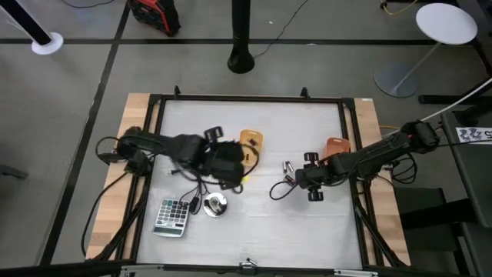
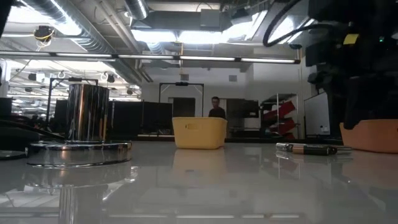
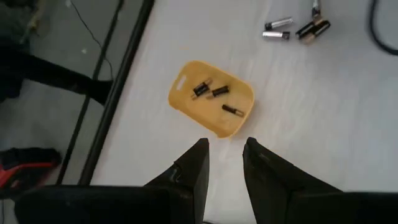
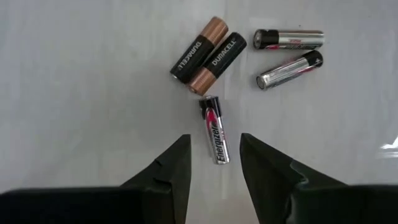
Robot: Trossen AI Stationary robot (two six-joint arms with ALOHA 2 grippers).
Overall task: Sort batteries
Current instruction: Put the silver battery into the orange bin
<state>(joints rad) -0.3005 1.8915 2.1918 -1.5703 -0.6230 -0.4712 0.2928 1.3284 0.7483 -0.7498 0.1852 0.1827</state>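
Note:
Five loose batteries (image 4: 249,56) lie on the white table: two black-and-copper ones, two silvery ones and a silver-and-red one (image 4: 214,132). My right gripper (image 4: 215,139) hangs open above them, pointing steeply down, a finger on either side of the silver-and-red battery's near end, touching nothing that I can see. A yellow bin (image 3: 211,98) holds four small dark batteries. My left gripper (image 3: 226,152) is open and empty, raised on the near side of that bin. In the high view the loose batteries (image 1: 288,168) lie between the yellow bin (image 1: 250,141) and an orange bin (image 1: 337,145).
A calculator (image 1: 171,217) and a shiny round puck with a cable (image 1: 216,205) lie at the near left. A black frame (image 1: 246,100) rims the table. In the low view the yellow bin (image 2: 199,132) stands mid-table and the puck (image 2: 81,127) stands close on the left.

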